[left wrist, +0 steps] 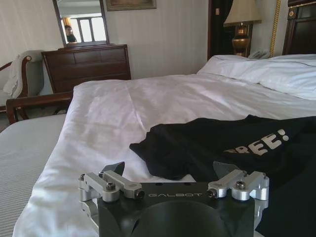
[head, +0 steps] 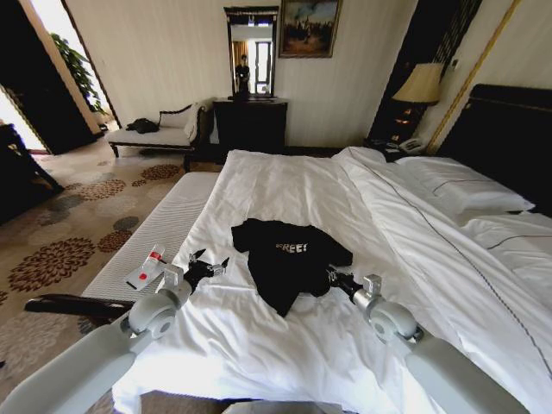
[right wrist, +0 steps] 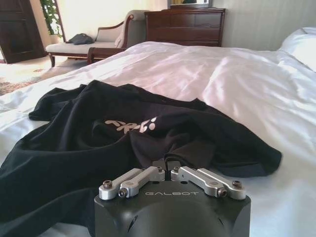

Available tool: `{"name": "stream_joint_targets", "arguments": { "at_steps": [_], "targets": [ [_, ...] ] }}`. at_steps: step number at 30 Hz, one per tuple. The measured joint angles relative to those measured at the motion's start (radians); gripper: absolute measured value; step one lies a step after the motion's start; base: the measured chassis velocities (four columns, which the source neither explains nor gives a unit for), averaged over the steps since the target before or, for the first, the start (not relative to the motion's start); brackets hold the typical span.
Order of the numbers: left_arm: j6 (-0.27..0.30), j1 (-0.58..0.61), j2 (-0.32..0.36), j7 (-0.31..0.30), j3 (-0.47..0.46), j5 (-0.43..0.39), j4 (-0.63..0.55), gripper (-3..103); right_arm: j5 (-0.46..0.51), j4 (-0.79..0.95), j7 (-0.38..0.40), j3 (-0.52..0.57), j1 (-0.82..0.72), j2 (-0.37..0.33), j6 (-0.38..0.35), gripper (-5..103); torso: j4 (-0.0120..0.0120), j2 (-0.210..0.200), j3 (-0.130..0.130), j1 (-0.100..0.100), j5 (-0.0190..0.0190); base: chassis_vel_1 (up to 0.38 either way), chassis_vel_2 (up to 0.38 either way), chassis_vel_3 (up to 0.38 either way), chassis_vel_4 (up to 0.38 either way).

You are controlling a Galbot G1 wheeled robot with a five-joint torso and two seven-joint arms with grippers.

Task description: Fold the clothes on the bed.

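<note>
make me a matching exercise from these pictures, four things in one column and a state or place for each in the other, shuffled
Things:
1. T-shirt
2. left gripper
3. right gripper
4. lamp

States or places:
A. shut on the shirt's edge
B. open, above the duvet beside the shirt
C. unlit, beside the headboard
D. crumpled on the white bed

Pairs: 1-D, 2-B, 3-A, 4-C

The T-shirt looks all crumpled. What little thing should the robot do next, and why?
Probably move the left gripper sideways onto the T-shirt and pinch its edge. That gripper is open just beside the near sleeve, touching nothing, while the right gripper is shut on the hem. The T-shirt lies bunched on the bed, so both sides need holding.
</note>
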Motion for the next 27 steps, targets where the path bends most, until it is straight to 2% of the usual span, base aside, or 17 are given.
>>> {"name": "stream_joint_targets", "arguments": {
  "at_steps": [11,14,21,24,27],
  "targets": [
    [0.013,0.03,0.014,0.014,0.025,0.026,-0.045,100,-0.038,0.121,0.02,0.186,-0.248,0.05,-0.015,1,-0.0004,0.0,0.0,0.0,0.0001,0.0,0.0,0.0,0.0],
    [0.021,0.068,0.019,0.009,0.064,0.033,-0.065,100,-0.059,0.148,0.015,0.227,-0.313,0.071,-0.013,1,0.0001,0.0,0.0,0.0,-0.0001,0.0,0.0,0.0,0.0],
    [0.028,0.179,-0.008,0.0,0.14,0.055,-0.068,100,-0.073,0.135,0.005,0.259,-0.35,0.096,-0.007,1,0.0003,0.0,0.0,0.0,0.0,0.0,0.0,0.0,0.0],
    [0.021,0.196,-0.007,0.031,0.165,0.063,-0.046,100,-0.087,0.115,-0.003,0.262,-0.354,0.097,0.004,1,0.0,0.0,0.0,0.0,0.0002,0.0,0.0,0.0,0.0],
    [0.003,0.169,-0.021,0.057,0.241,0.069,-0.017,100,-0.089,0.094,-0.006,0.259,-0.344,0.104,0.01,1,0.0001,0.0,0.0,0.0,0.0002,0.0,0.0,0.0,0.0]
  ]
}}
